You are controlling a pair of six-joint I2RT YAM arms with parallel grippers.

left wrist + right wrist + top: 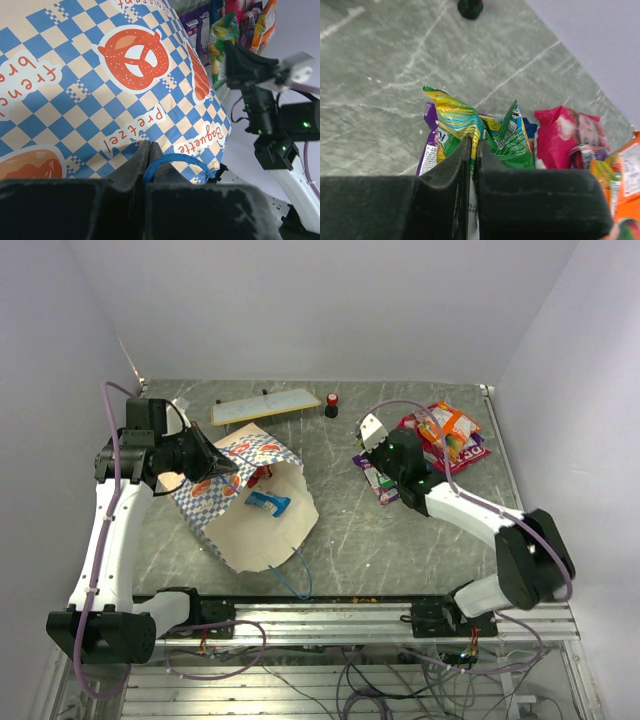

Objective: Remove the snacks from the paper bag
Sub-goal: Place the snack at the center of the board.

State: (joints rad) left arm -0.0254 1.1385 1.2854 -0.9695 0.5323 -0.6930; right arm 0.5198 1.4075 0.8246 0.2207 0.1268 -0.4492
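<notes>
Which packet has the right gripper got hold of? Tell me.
The green-and-yellow packet, pinched in the shut right gripper. The purple packet, magenta packet and orange packet lie ungripped beside it.

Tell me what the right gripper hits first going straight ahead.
The right gripper is shut on a green packet; beyond it, probably the grey table, short of the black knob, though depth is unclear.

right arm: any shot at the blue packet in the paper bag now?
Probably not yet: the right gripper is shut on a green packet beside the snack pile and must release first. The way looks free: the paper bag gapes open and the blue packet lies uncovered inside.
</notes>
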